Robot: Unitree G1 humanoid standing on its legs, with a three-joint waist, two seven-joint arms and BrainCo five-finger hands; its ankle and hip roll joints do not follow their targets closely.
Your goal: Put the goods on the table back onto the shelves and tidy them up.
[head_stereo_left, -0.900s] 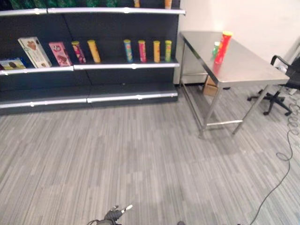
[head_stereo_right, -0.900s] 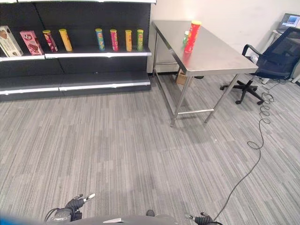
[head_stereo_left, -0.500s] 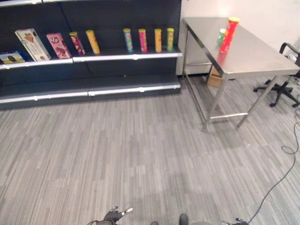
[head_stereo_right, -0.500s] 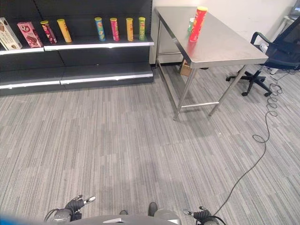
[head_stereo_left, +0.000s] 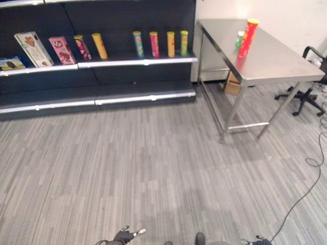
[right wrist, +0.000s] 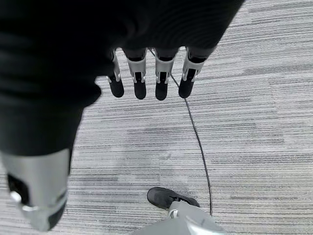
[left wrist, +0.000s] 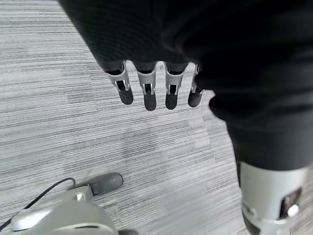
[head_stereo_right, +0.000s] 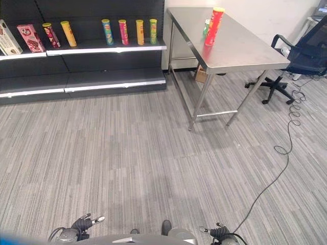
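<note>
Nothing shifted, red can (head_stereo_right: pixel 213 25) half hiding green can (head_stereo_right: pixel 205 28) on table (head_stereo_right: pixel 240 51), both hands' fingers (left wrist: pixel 146 93) straight, empty.

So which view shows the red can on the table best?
The right eye view: the red can stands upright on the steel table, fully visible with a green item behind it. The left eye view shows the same can slightly smaller. The wrist views show carpet.
</note>
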